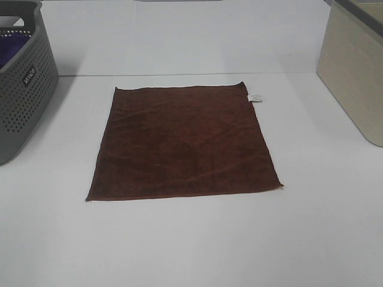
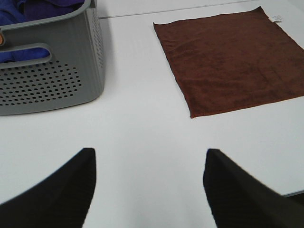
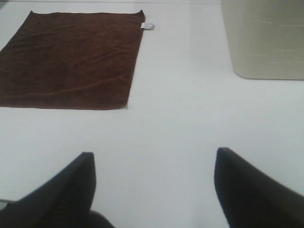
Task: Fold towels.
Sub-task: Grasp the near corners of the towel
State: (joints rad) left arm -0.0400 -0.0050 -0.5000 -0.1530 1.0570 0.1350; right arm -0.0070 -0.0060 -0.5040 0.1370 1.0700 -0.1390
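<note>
A dark reddish-brown square towel (image 1: 184, 142) lies flat and spread out in the middle of the white table, with a small white tag (image 1: 255, 97) at its far right corner. It also shows in the left wrist view (image 2: 230, 64) and in the right wrist view (image 3: 71, 59). Neither arm shows in the exterior high view. My left gripper (image 2: 149, 164) is open and empty over bare table, short of the towel's near left corner. My right gripper (image 3: 154, 166) is open and empty over bare table, short of the towel's near right corner.
A grey perforated basket (image 1: 24, 89) stands at the left edge, holding purple cloth (image 2: 28, 14). A beige bin (image 1: 356, 66) stands at the right edge, also in the right wrist view (image 3: 263, 38). White table (image 1: 191, 245) surrounds the towel.
</note>
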